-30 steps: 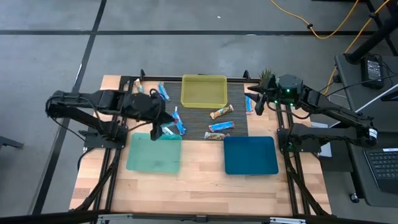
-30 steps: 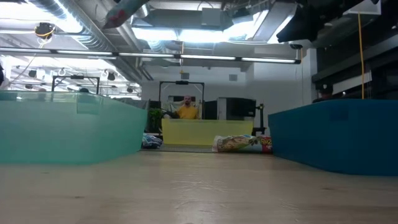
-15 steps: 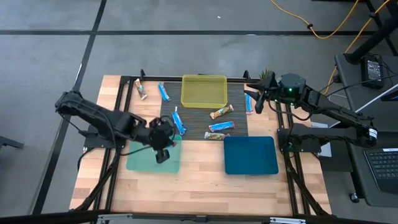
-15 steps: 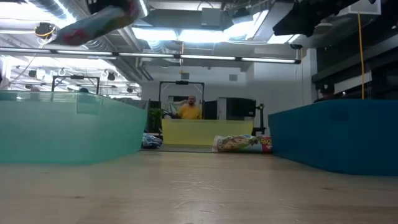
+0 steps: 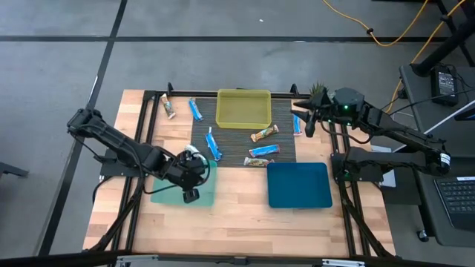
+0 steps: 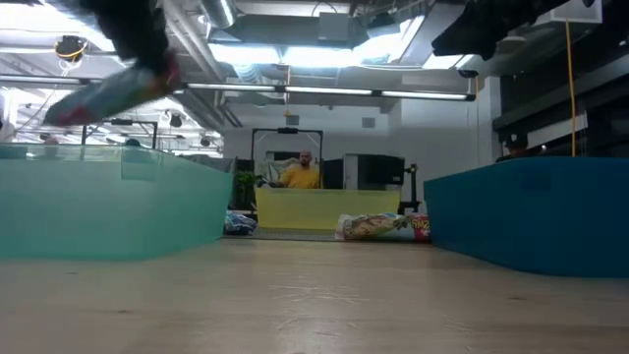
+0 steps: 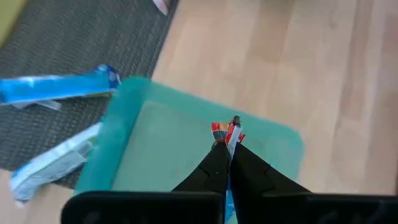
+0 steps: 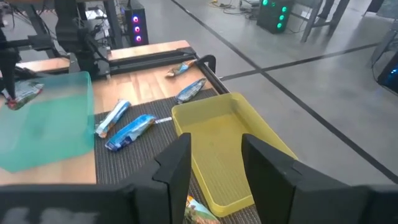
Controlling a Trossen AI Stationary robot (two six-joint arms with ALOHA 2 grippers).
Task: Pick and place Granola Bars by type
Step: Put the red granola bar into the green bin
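My left gripper (image 5: 193,174) is shut on a light-blue granola bar (image 6: 108,93) with red ends, above the teal tray (image 5: 167,194). My right gripper (image 8: 214,163) is open and touches nothing, hovering by the mat's far right corner near the yellow tray (image 5: 243,119). On the dark mat lie blue bars (image 5: 195,110) (image 5: 213,144) (image 5: 297,124), a tan bar (image 5: 264,133), another bar (image 5: 261,151) and a silvery one (image 5: 258,161). One more tan bar (image 5: 169,107) lies on the wood to the left of the mat. My left gripper pinches the blue bar between its two fingers, coming from above and pointing down. A red end (image 7: 227,130) sticks out just past the fingertips. The bar is lifted clear over the teal tray and hangs tilted, its free end (image 6: 57,113) lower.
A dark blue tray (image 5: 299,194) sits on the wood at near right. The yellow tray stands at the mat's far edge. Bare wood lies along the near edge (image 5: 237,230). A person in yellow (image 6: 300,175) shows in the room beyond.
My left gripper has carried the blue bar from the mat's left edge toward the near edge, over the teal tray, and has come down; in the low view the bar has dropped and tilted. My right arm has kept still.
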